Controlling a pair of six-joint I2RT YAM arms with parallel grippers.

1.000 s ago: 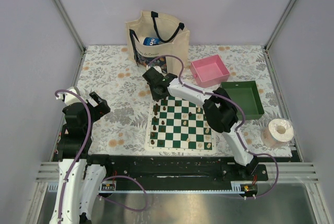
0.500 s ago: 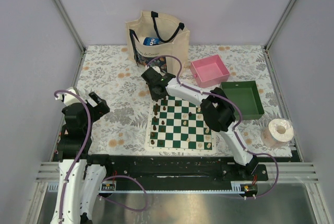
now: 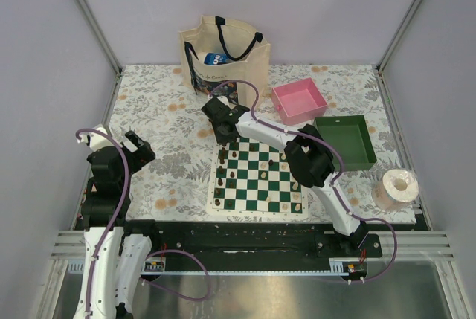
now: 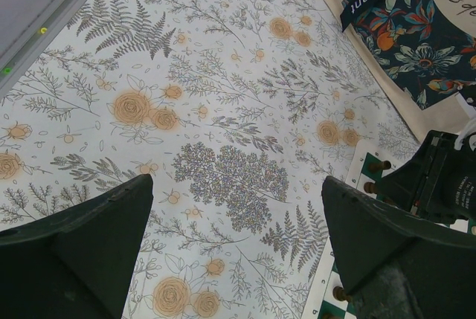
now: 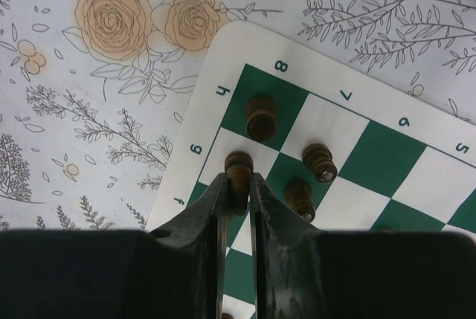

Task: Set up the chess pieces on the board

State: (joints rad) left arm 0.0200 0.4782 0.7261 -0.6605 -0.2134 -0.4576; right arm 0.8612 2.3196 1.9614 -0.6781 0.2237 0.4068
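Note:
The green and white board (image 3: 258,178) lies in the middle of the table, with several dark and cream chess pieces on it. My right gripper (image 3: 221,131) reaches over the board's far left corner. In the right wrist view it (image 5: 238,185) is shut on a dark brown chess piece (image 5: 238,168), held over the squares by the board's edge (image 5: 186,178). Three more dark pieces stand close by, one (image 5: 261,116) on the corner square, two (image 5: 319,161) to the right. My left gripper (image 3: 132,146) is open and empty over the floral cloth left of the board.
A cream tote bag (image 3: 221,59) stands at the back. A pink tray (image 3: 299,100) sits behind the board's right part and a green tray (image 3: 346,140) sits to the right of the board. A paper roll (image 3: 396,188) is at the right edge. The tote also shows in the left wrist view (image 4: 416,44).
My right gripper has stayed almost still over the board's far left corner. The left arm has barely moved.

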